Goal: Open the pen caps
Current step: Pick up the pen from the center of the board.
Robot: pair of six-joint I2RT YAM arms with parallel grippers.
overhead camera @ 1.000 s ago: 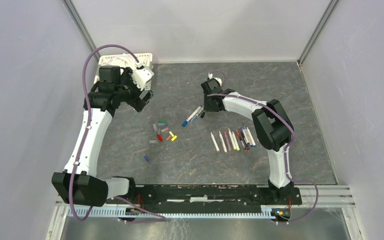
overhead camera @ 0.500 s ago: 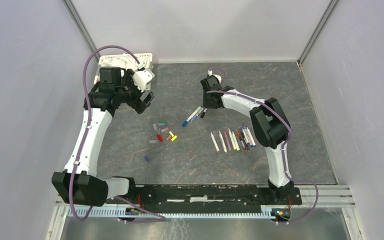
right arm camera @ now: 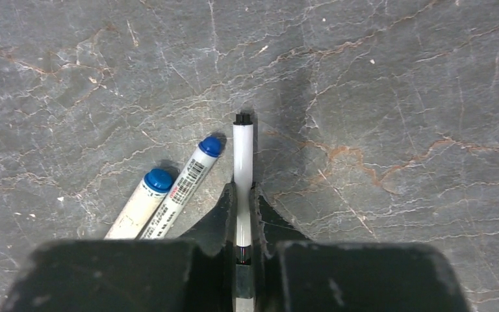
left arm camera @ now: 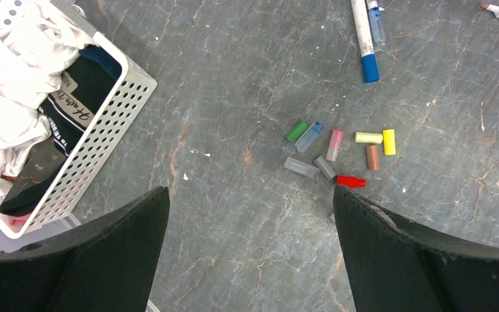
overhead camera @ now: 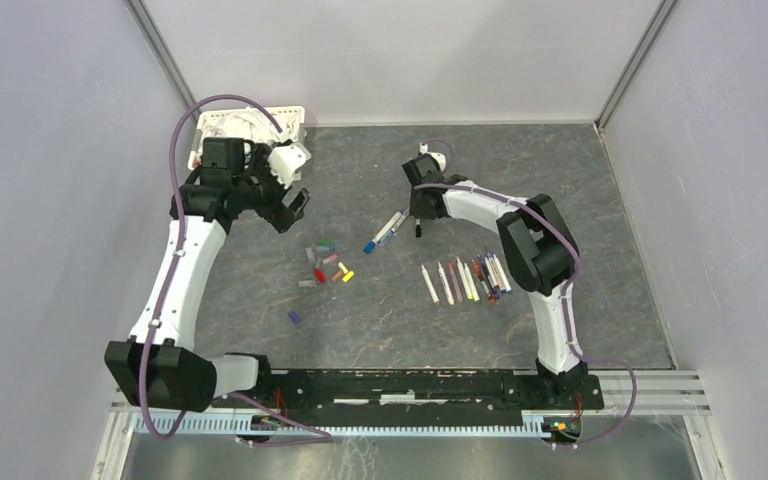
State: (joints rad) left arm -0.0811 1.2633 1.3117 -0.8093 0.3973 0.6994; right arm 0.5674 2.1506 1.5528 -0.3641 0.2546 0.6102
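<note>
My right gripper (right arm camera: 243, 195) is shut on a slim white pen (right arm camera: 243, 156) whose small black end points away over the table. In the top view the right gripper (overhead camera: 418, 212) is at the table's middle back. Two blue-capped pens (right arm camera: 169, 192) lie just left of it, touching each other. Loose pen caps (left arm camera: 338, 153) in red, yellow, green, grey and pink lie scattered ahead of my left gripper (left arm camera: 250, 192), which hangs open above bare table. In the top view the left gripper (overhead camera: 295, 205) is up and left of the caps (overhead camera: 325, 262). One cap (overhead camera: 294, 317) lies apart.
A row of several pens (overhead camera: 465, 278) lies to the right of the middle, near the right arm's elbow. A white slatted basket (left arm camera: 104, 130) of cloths stands at the back left corner (overhead camera: 250, 122). Grey walls close in the table.
The right gripper's jaws have closed onto the white pen, and its wrist has shifted slightly right. The left arm has barely moved.
</note>
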